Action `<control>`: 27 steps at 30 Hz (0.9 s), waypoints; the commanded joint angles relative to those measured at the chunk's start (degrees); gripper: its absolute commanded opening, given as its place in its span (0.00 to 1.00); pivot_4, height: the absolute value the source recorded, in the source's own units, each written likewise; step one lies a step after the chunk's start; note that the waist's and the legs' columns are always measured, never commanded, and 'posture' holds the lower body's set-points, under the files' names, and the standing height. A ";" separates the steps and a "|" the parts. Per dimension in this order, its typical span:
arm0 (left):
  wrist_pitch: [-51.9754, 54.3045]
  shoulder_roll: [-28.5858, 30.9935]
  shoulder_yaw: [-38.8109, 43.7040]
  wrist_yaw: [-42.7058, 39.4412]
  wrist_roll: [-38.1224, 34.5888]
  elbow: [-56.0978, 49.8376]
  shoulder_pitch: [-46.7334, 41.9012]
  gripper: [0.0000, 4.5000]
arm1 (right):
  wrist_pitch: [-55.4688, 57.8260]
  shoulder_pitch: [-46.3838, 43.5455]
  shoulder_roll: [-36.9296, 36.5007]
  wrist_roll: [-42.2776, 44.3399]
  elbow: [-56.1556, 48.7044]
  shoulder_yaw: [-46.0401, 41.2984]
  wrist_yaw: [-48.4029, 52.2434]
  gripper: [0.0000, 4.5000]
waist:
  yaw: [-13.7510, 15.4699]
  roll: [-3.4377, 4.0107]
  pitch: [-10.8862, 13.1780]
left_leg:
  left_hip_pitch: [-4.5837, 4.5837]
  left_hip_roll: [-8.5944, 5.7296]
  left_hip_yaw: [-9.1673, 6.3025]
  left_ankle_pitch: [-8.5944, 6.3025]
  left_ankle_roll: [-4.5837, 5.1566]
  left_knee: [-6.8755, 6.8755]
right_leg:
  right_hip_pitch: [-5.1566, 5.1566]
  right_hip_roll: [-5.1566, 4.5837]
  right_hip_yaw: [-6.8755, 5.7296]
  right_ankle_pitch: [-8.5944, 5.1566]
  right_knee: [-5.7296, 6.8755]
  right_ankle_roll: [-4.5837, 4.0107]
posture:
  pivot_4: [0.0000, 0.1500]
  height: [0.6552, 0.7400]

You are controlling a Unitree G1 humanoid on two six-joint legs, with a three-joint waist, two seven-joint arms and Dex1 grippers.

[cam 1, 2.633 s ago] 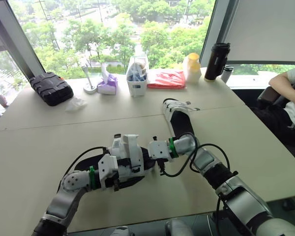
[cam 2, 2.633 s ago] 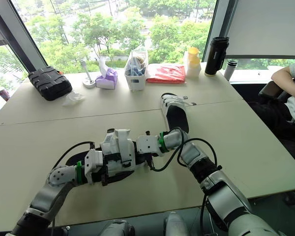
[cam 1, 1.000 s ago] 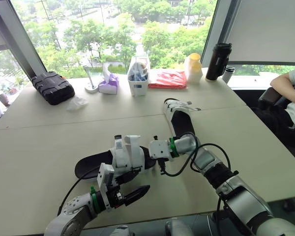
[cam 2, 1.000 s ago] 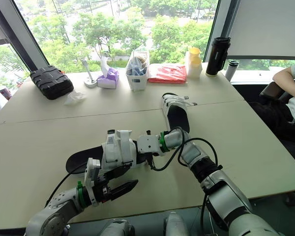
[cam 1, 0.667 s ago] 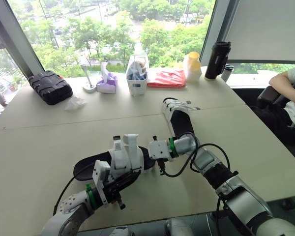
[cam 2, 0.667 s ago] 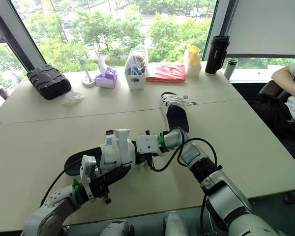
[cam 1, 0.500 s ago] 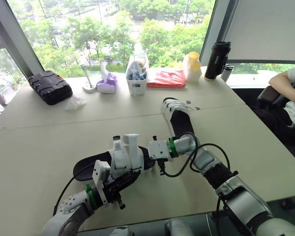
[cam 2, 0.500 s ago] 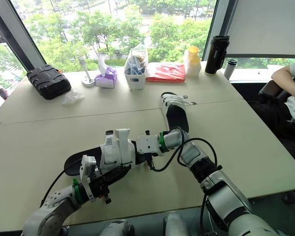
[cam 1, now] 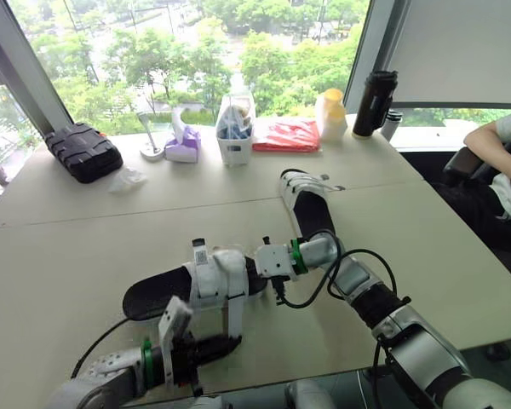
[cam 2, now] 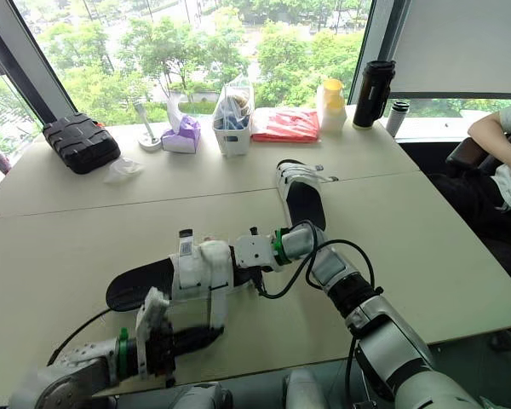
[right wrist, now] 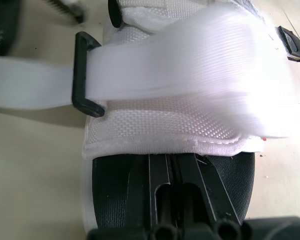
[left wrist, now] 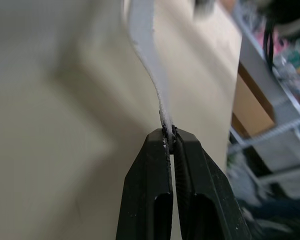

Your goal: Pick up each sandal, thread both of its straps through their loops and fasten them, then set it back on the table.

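Observation:
The near sandal (cam 1: 157,290), black-soled with white straps, lies in front of me. My left gripper (cam 1: 230,343) is shut on the end of a white strap (left wrist: 147,60), and the strap is stretched from the sandal toward the table's front edge. The strap (right wrist: 190,65) runs through a black loop (right wrist: 82,75) in the right wrist view. My right gripper (cam 1: 255,266) is shut and pressed on the sandal's toe end, at the edge of its white upper (right wrist: 165,130). A second sandal (cam 1: 309,204) lies further back, to the right of the middle.
Along the window edge stand a black case (cam 1: 83,152), a purple tissue box (cam 1: 185,147), a white container (cam 1: 236,129), a red packet (cam 1: 286,135), a yellow-lidded bottle (cam 1: 330,115) and a black tumbler (cam 1: 376,102). A person's arm (cam 1: 494,145) rests at the far right.
My left gripper was open by the near sandal's straps, closed on the strap's end and has pulled it toward me. The right gripper has held the sandal still.

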 commanded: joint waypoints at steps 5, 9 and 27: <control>2.57 4.11 -2.05 -3.14 -1.00 -2.30 2.94 0.00 | 2.36 2.55 -0.35 -4.52 4.49 3.81 0.88 0.00 | -0.20 -0.02 -0.03 | 0.01 0.01 0.00 -0.01 -0.01 -0.01 | 0.04 -0.01 -0.01 -0.04 -0.03 -0.06 | 1.00 1.00; 1.97 6.42 -0.98 -6.55 -3.28 -5.06 4.75 0.00 | 2.16 2.57 -0.26 -4.65 4.66 3.76 0.95 0.00 | -0.12 -0.05 -0.04 | -0.03 0.03 0.01 -0.01 -0.01 -0.11 | -0.08 -0.01 0.00 -0.06 -0.03 -0.10 | 1.00 1.00; -3.83 8.95 10.26 -8.61 -16.11 -11.14 4.56 0.00 | 1.31 1.66 0.09 -4.96 5.94 3.71 1.12 0.00 | -0.13 -0.20 -0.02 | 0.00 0.10 0.13 -0.01 -0.01 -0.58 | -0.35 0.05 0.00 -0.20 0.00 -0.37 | 1.00 1.00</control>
